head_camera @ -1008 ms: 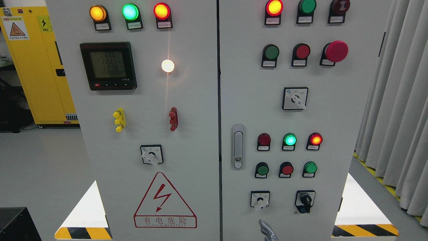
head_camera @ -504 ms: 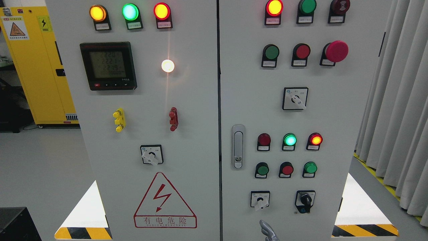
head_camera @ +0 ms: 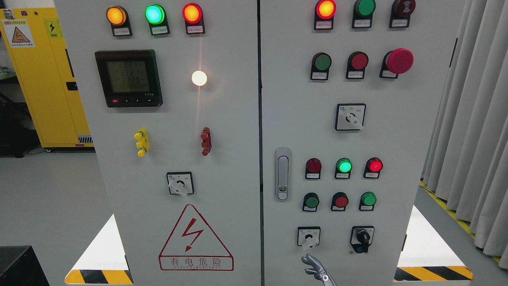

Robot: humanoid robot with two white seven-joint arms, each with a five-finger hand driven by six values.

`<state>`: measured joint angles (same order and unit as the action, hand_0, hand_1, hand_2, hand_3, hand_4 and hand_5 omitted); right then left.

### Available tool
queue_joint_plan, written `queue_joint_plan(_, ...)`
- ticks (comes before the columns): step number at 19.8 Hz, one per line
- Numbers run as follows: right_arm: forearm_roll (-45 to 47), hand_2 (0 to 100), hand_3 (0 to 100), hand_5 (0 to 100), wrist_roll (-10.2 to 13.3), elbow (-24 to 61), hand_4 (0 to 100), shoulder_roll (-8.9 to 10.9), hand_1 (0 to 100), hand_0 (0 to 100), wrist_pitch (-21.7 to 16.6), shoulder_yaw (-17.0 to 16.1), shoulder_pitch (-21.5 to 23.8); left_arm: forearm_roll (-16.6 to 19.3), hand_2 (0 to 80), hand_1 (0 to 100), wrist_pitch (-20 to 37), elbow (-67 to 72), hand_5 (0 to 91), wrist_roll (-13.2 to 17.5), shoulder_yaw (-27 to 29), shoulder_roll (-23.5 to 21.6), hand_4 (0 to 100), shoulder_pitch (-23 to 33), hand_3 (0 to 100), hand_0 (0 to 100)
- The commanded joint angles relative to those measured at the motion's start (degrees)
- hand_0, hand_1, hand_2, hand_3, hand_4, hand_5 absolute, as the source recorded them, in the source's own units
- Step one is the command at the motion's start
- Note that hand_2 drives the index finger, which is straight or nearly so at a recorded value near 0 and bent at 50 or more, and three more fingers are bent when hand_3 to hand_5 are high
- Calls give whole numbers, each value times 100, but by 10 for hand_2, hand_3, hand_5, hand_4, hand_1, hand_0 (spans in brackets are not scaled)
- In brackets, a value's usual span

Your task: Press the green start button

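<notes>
The grey control cabinet [head_camera: 222, 119] fills the view. On its right door, 2 green start buttons [head_camera: 312, 201] flank a red button [head_camera: 340, 200]. The robot hand [head_camera: 315, 270], side unclear, rises at the bottom edge below them, fingers [head_camera: 308, 259] spread, holding nothing.

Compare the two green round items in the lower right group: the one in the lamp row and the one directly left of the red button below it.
The upper green lamp glows brightly, lit from within; the lower-left green button is dark, unlit green. The green lamp sits in the middle of its row; the green button sits at the left end of the row below. Both are round, green, on black mounts with small labels.
</notes>
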<state>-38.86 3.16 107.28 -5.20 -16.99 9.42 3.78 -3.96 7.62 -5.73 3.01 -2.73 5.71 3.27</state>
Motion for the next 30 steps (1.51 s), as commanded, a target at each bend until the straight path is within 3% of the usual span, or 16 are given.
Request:
queue_joint_plan(1,-1641,0,1000,1000,70,38,1000,-25,840,504,-76,-441,-457,0,0,556,2,2,0,-2,0,0,0,-2,0,120)
queue_joint_plan(12,-2512,0,1000,1000,26,-576,1000,-16,898,678,-6,-572,-1380,0,0,556,2,2,0,-2,0,0,0,7,0,120)
queue_joint_plan(30,-2670,0,1000,1000,26,-972,1000,-16,914,757,3,-792,-1547,0,0,556,2,2,0,-2,0,0,0,-2,0,120)
